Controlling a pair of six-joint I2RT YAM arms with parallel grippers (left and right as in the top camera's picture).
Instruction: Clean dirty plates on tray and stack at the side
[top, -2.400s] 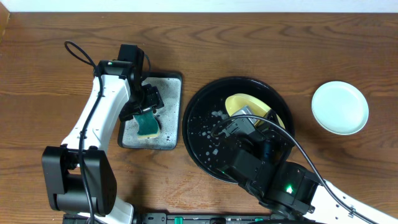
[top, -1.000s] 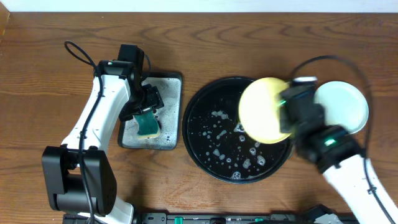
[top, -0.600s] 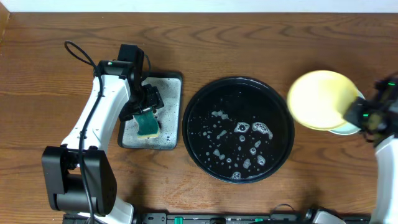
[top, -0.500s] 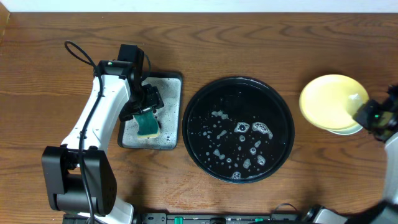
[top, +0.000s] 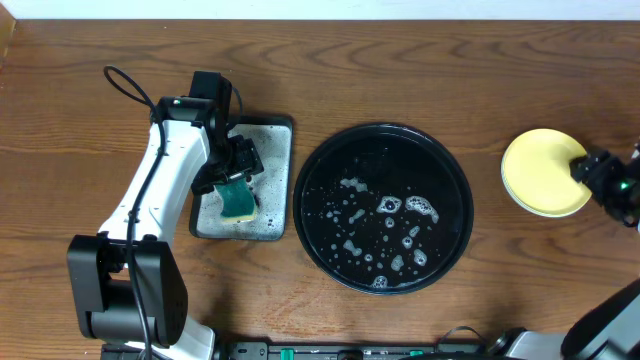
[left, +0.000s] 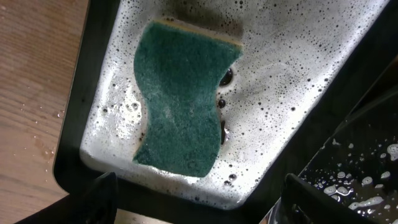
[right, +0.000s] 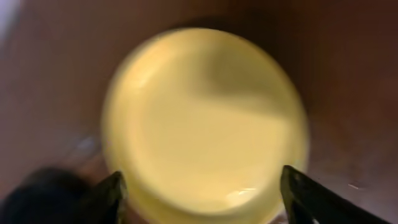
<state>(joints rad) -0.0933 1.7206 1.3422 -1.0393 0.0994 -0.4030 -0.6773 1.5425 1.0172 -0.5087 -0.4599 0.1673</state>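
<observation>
One pale yellow plate (top: 542, 172) lies flat on a light plate at the far right, outside the tray. In the right wrist view this plate (right: 205, 118) fills the frame, blurred. My right gripper (top: 585, 172) (right: 202, 200) is at the plate's right rim, open, its fingers wide apart. The round black tray (top: 325, 165) in the middle holds only foam and water drops, no plates. My left gripper (top: 240, 165) (left: 202, 205) hangs open over a green sponge (top: 238, 203) (left: 183, 106).
The sponge lies in a grey rectangular metal tray (top: 272, 140) (left: 292, 56) full of suds, left of the black tray (left: 367, 180). The left arm (top: 165, 180) reaches across the table's left side. Bare wood surrounds both trays.
My right arm carried the yellow plate from over the black tray to the far right and set it on a light plate there. The right gripper has opened. The left arm has not moved.
</observation>
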